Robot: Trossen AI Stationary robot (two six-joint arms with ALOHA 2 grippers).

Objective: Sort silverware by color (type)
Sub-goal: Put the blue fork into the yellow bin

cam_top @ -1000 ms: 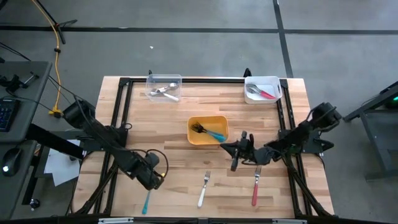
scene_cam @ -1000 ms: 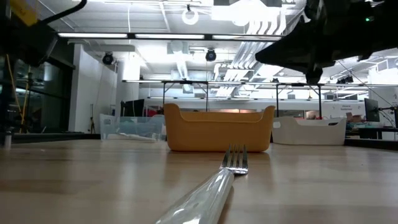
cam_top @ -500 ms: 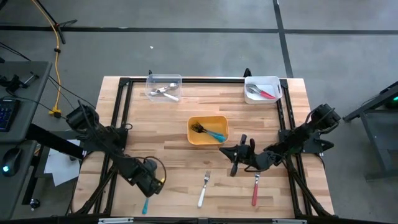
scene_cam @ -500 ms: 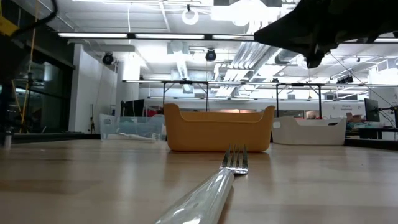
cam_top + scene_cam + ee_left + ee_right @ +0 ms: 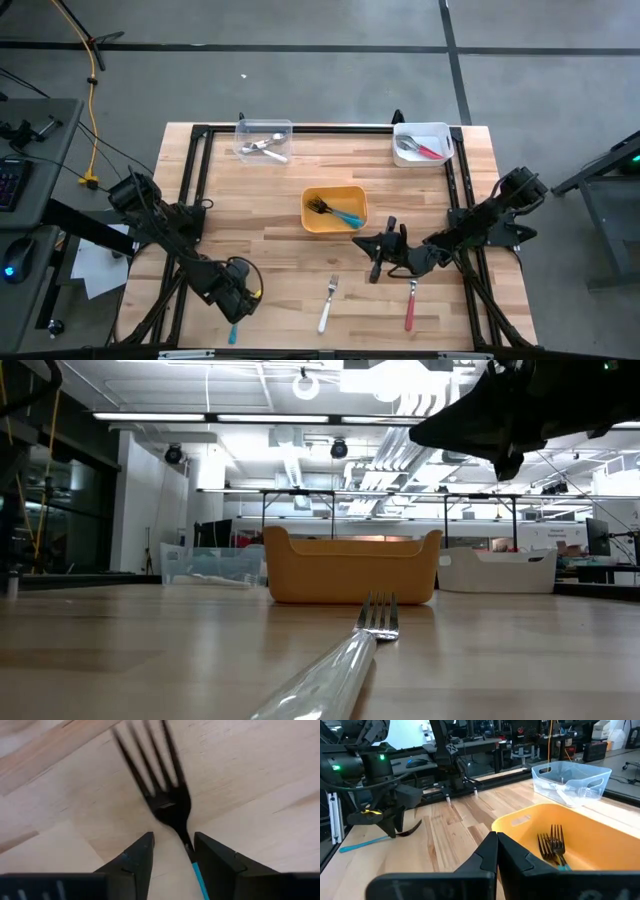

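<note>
My left gripper (image 5: 235,293) (image 5: 173,836) hangs open near the table's near-left edge, fingers pointing down on either side of the neck of a teal-handled fork with dark tines (image 5: 172,805) (image 5: 235,325); that fork lies flat on the wood. My right gripper (image 5: 377,255) (image 5: 496,851) is shut on nothing and hovers just near-right of the yellow bin (image 5: 312,222). A white-handled fork (image 5: 327,306) (image 5: 340,660) and a red-handled fork (image 5: 410,305) lie flat near the near edge.
The yellow bin (image 5: 520,825) holds dark-tined teal forks (image 5: 552,845). A clear bin (image 5: 264,128) at the far left holds silver pieces; a white bin (image 5: 443,132) at the far right holds red-handled ones. Black frame rails (image 5: 200,180) run along both table sides.
My left gripper has moved toward the table's near edge and down over the teal fork, staying open. The forks on the table have not moved.
</note>
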